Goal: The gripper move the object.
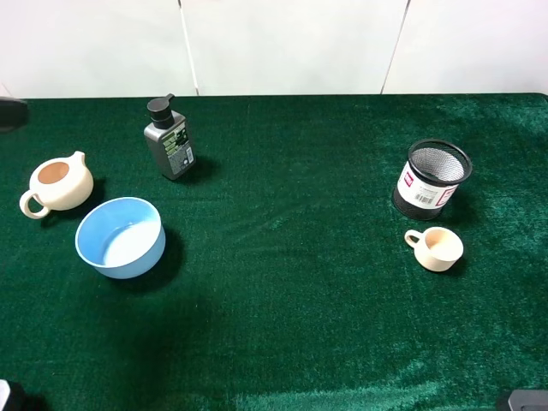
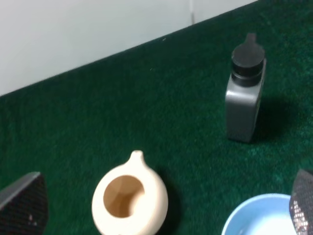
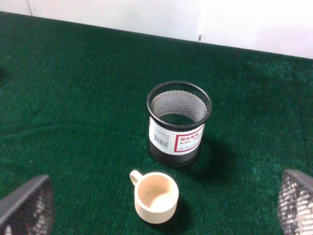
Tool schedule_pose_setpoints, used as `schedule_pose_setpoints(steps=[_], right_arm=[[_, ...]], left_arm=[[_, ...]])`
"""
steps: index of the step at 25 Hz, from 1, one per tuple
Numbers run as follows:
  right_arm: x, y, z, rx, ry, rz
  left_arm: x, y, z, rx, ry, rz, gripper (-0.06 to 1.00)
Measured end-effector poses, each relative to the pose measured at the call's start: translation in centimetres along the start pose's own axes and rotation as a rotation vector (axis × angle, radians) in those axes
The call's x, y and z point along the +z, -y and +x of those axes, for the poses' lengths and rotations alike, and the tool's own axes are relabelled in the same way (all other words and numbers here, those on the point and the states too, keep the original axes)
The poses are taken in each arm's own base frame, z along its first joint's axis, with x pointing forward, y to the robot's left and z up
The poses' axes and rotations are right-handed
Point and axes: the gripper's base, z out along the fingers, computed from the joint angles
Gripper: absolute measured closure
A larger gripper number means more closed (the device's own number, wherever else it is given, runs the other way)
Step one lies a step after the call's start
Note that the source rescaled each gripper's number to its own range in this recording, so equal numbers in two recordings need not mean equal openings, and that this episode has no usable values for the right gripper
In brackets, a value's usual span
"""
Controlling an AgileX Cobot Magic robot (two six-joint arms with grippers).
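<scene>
Bottle (image 1: 170,141), dark grey with a black pump cap and a green-white label, stands upright on the green cloth (image 1: 282,274) and neither of my grippers touches it. My left gripper (image 2: 164,200) is spread wide and holds nothing. Between its fingers (image 2: 22,203) I see the cream teapot (image 2: 129,198) and the rim of the blue bowl (image 2: 244,218), with the bottle beyond them, apart from both. My right gripper (image 3: 164,200) is spread just as wide and also holds nothing. It looks down on the small cream cup (image 3: 155,197), which sits just beside the black mesh cup (image 3: 178,125) with the white label. Seen from high up, the bottle is at the far left of the table, near the teapot and bowl and well apart from the two cups on the right.
</scene>
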Motion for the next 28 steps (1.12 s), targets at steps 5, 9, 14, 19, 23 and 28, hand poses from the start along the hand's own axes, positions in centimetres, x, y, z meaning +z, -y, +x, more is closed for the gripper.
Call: schedule_pose_setpoints(steps=[5,9,14,19,23,28], right_arm=[[0.0,0.0,0.0,0.000,0.000,0.000],[0.0,0.0,0.0,0.000,0.000,0.000],[0.0,0.0,0.0,0.000,0.000,0.000],[0.0,0.0,0.0,0.000,0.000,0.000],[0.0,0.0,0.0,0.000,0.000,0.000],[0.0,0.0,0.0,0.000,0.000,0.000]], left_arm=[[3.3,0.1,0.1,0.009,-0.027,0.009,-0.06],[6.1,0.7,0.5,0.024,-0.043,0.036,-0.06],[9.5,2.4,1.3,0.052,-0.063,0.096,-0.06],[12.2,3.5,2.6,0.064,-0.086,0.125,-0.06],[14.2,3.9,3.6,0.077,-0.077,0.131,-0.06],[16.4,4.5,5.0,0.091,-0.052,0.141,-0.06]])
